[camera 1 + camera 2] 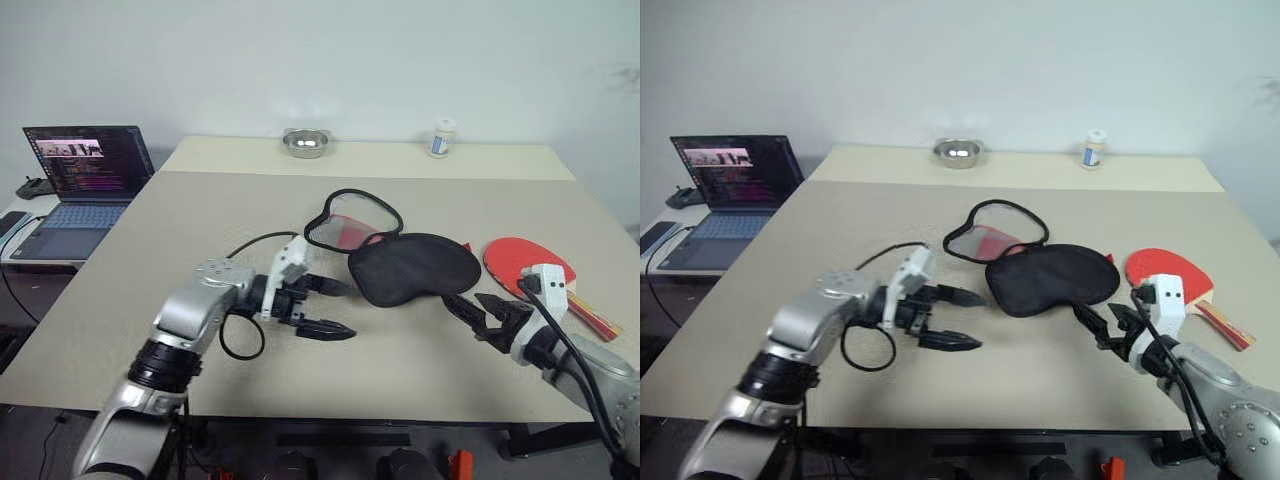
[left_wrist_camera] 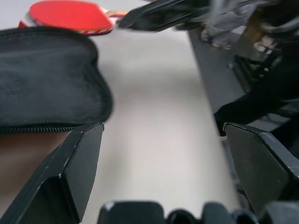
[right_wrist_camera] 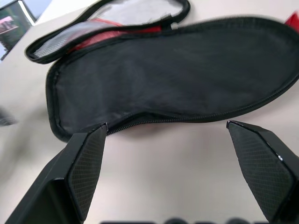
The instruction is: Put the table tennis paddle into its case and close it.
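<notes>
Black fingers of the left gripper [image 1: 328, 308] are spread wide and empty, just left of the case [image 1: 415, 267]. The right gripper [image 1: 1100, 322] is likewise released, near the case's front edge. Unzipped teeth along the case rim are seen from the right wrist. The table tennis paddle [image 1: 525, 266] lies right of the case, near the table [image 1: 200, 230] edge; bare tabletop lies in front.

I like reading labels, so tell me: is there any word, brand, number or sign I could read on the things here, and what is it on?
None can be read.
Laptop screen: lines of text, too small to read.
Small white jar: blue label, too blurred to read.
Case: no lettering visible on its black face.
Table tennis paddle: no visible print.
</notes>
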